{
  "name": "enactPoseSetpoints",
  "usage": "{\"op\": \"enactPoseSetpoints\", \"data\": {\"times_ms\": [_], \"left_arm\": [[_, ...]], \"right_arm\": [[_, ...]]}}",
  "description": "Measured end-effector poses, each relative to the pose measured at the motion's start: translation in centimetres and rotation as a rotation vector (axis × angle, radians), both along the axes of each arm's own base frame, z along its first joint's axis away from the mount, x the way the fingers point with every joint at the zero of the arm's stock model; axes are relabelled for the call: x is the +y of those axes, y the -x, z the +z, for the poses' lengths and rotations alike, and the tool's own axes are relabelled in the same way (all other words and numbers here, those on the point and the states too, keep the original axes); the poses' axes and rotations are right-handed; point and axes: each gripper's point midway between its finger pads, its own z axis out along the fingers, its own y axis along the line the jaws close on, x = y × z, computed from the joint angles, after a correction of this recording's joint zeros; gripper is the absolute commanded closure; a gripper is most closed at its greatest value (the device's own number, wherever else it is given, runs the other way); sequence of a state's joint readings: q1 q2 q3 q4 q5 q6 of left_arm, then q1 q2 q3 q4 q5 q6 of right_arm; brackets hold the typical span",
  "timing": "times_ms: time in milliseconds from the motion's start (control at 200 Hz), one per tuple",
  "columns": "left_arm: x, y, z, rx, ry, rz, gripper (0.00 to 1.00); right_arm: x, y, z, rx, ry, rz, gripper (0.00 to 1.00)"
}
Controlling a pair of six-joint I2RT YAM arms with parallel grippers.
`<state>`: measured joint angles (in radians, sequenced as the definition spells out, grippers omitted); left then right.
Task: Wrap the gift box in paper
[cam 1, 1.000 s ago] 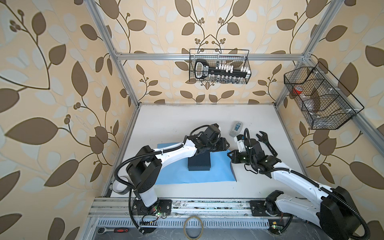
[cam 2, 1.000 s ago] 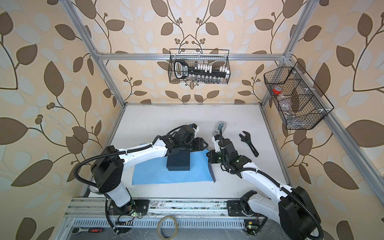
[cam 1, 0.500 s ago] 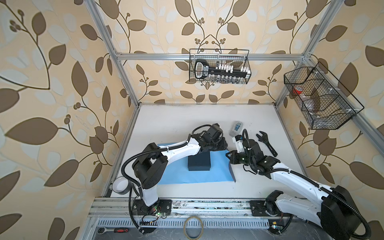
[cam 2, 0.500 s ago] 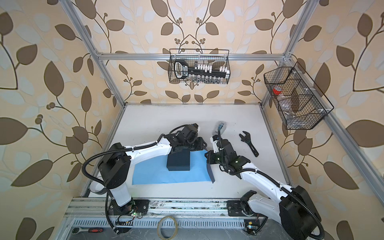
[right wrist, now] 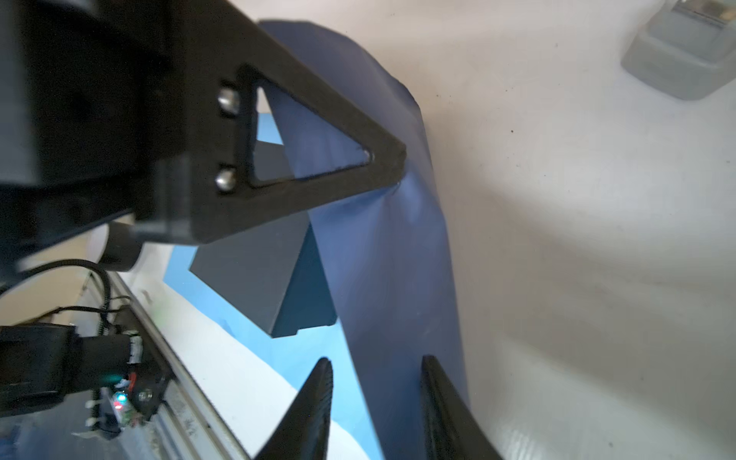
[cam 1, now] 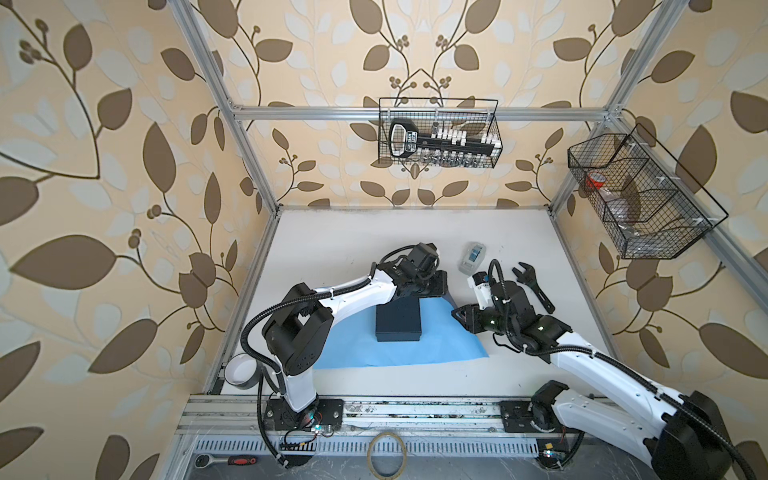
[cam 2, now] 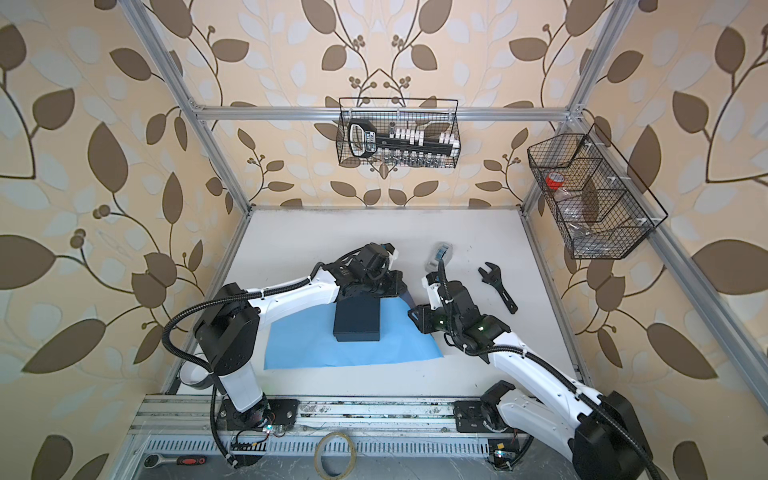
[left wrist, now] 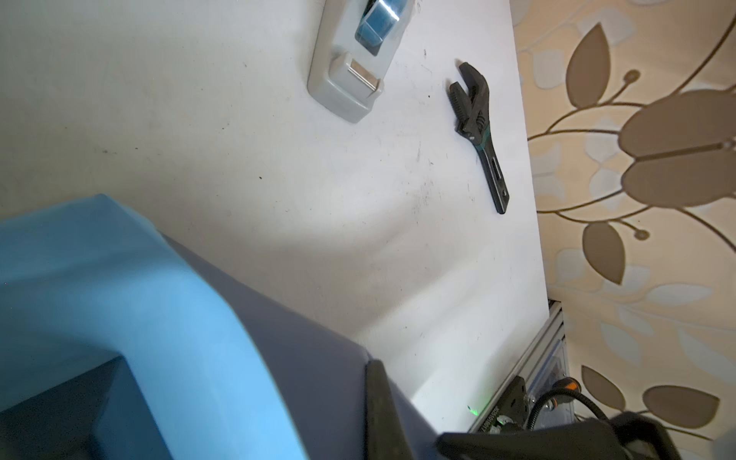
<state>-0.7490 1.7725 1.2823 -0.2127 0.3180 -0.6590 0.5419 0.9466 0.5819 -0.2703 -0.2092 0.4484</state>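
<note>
White table (cam 1: 374,237) fills the floor of a booth with leaf-patterned walls (cam 1: 104,166).

Across the front half of the table lies the paper (cam 1: 365,349), a wide sheet with its light sky-blue face up. Most of it is flat. Its right-hand edge is lifted off the table and curls upward, showing the darker slate-blue underside.

On the paper sits the gift box (cam 1: 398,322), dark navy and squarish. It is near the middle of the sheet, close to the far edge.

From the front left, the left arm reaches past the box. The left tool (cam 1: 441,286) hangs just beyond the box's far right corner, pressed together and pinching the raised paper edge. In the right wrist view its tip (right wrist: 398,171) meets the slate-blue fold.

To the right of the box, the right tool (cam 1: 457,313) sits at the lifted edge. Its fingers (right wrist: 318,398) are spread, and the raised fold runs up between them.

Beyond both tools, a grey tape dispenser (cam 1: 472,257) stands on bare table. A black wrench (cam 1: 534,286) lies to its right, clear of the paper.
</note>
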Motion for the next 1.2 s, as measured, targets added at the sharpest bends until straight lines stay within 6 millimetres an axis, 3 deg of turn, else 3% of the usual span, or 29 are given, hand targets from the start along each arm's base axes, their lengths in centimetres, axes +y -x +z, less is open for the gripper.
{"op": "enactPoseSetpoints", "data": {"times_ms": [190,365,500,755,1200], "left_arm": [[2.9,-0.2,1.0,0.030,0.047,-0.058,0.97],[7.1,-0.5,1.4,0.050,0.076,-0.088,0.97],[10.2,-0.9,1.0,0.057,0.067,-0.081,0.95],[13.1,-1.4,0.3,0.055,0.068,-0.082,0.93],[15.4,-2.1,-0.3,0.055,0.057,-0.059,0.91]], "right_arm": [[-0.1,0.3,3.4,-0.073,-0.039,0.046,0.44],[0.3,-0.2,4.0,-0.080,-0.045,0.056,0.24],[0.9,-1.4,2.9,-0.045,-0.049,0.031,0.14],[3.6,-3.0,-0.3,0.032,-0.042,0.019,0.08],[8.5,-5.5,-3.2,0.085,-0.036,0.038,0.00]]}}
